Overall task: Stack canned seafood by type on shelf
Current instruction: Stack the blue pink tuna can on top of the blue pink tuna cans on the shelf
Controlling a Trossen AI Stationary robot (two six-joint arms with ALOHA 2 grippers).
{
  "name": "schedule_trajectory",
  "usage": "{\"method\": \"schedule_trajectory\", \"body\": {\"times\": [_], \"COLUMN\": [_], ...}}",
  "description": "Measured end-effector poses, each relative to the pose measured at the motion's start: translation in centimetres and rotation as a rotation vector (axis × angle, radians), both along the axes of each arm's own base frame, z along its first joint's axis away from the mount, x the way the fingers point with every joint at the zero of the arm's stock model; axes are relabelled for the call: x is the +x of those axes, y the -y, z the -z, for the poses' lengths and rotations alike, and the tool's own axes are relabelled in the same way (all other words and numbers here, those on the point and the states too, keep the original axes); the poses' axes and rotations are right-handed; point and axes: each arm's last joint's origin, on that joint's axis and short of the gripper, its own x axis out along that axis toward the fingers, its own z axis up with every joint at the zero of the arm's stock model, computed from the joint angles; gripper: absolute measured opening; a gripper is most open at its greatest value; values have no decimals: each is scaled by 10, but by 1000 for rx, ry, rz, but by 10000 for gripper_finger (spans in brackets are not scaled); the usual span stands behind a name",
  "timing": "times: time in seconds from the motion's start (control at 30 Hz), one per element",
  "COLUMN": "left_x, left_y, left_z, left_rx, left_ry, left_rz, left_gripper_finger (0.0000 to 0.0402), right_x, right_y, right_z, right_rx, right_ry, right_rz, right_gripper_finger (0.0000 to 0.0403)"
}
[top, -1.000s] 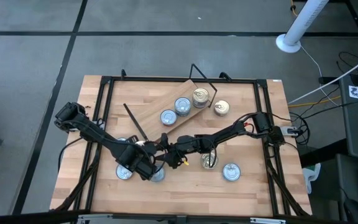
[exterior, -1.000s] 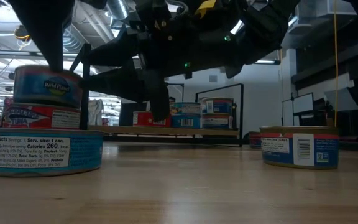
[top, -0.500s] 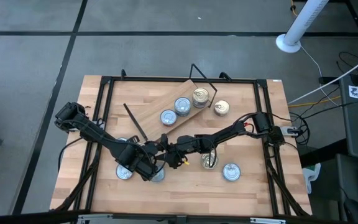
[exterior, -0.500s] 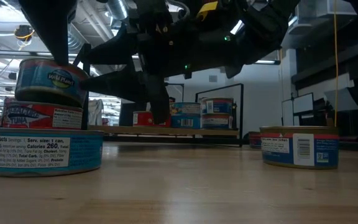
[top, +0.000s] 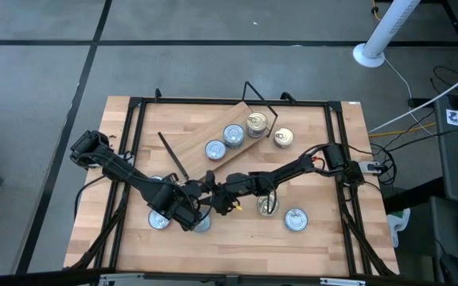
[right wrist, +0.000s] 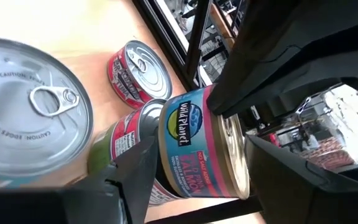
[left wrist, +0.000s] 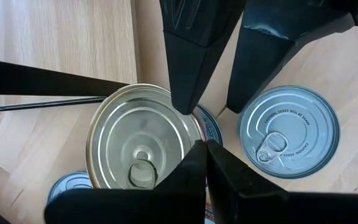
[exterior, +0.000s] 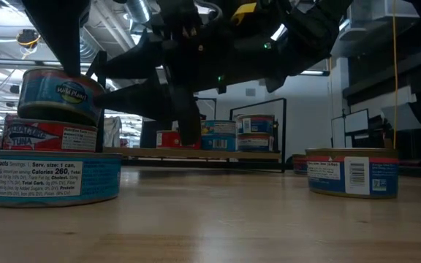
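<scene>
My right pincer [right wrist: 191, 168] grasps a Wild Planet tin [right wrist: 201, 146] by its sides, held slightly tilted just above a red-label tin [exterior: 50, 136] near the bench's [top: 324, 238] front left. My left pincer [left wrist: 205, 165] is clenched empty, just over the held tin's lid. The shelf [top: 213, 135] lies diagonally at the back with several tins [top: 233, 135] on it; other tins [top: 295, 219] sit loose on the bench.

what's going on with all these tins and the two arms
The right hand grips a blue Wild Planet tin, tilted above a red-labelled tin at the table's front left. The left hand, shut and empty, hovers over that tin's lid. Several tins sit on the small wooden shelf; others lie loose on the table.
</scene>
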Motion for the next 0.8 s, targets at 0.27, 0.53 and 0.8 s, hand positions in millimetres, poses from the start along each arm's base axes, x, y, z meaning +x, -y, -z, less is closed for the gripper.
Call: {"method": "schedule_trajectory", "body": {"times": [0.27,0.53,0.8], "left_x": [0,0,0], "left_y": [0,0,0], "left_z": [0,0,0], "left_rx": [0,-1,-6], "left_ry": [0,1,8], "left_rz": [0,0,-23], "left_gripper_finger": [0,0,0], "right_x": [0,-1,5], "right_y": [0,-2,-16], "right_z": [1,2,-12], "right_rx": [10,6,-5], "right_ry": [-13,-24,6], "right_rz": [3,12,50], "right_gripper_finger": [241,241,241]}}
